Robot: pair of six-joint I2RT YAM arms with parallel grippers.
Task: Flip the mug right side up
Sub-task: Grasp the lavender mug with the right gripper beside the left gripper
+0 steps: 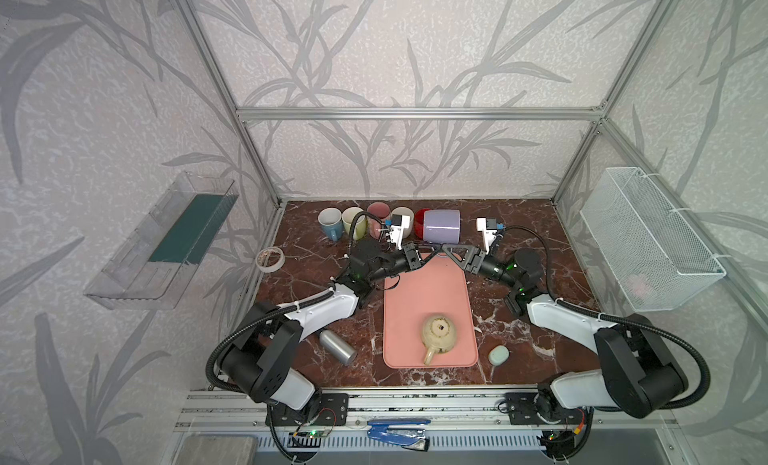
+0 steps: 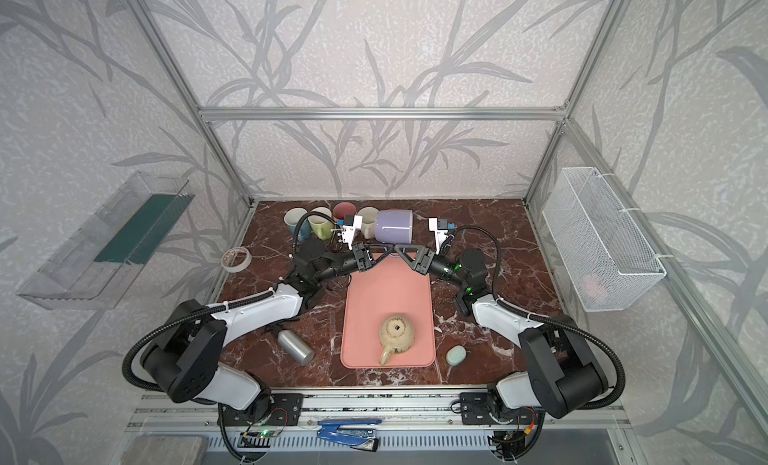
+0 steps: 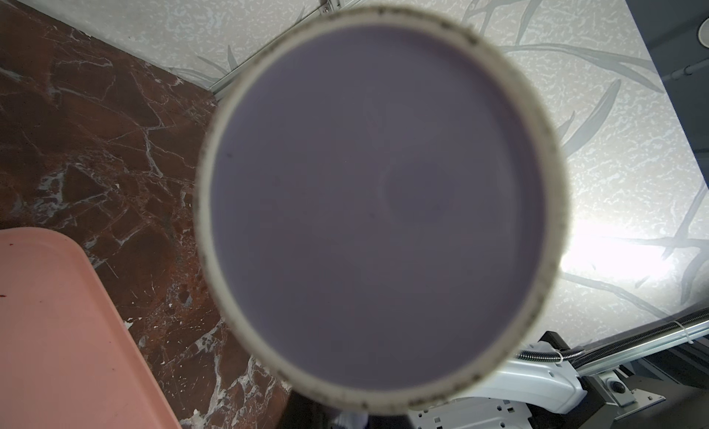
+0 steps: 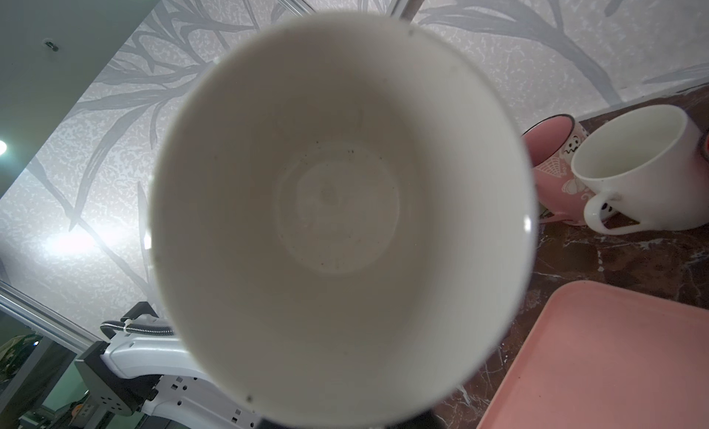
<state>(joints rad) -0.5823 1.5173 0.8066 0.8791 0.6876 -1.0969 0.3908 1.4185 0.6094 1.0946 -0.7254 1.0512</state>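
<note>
No text, brand, number or sign is legible on anything in view. The nearest thing to a marking is on the pink mug (image 4: 554, 177) on the counter. It carries small white drawings, a ghost-like face and a web pattern, with no letters among them.

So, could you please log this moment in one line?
mug: aloft, sideways | left gripper: shut on mug | right gripper: state unclear
</note>
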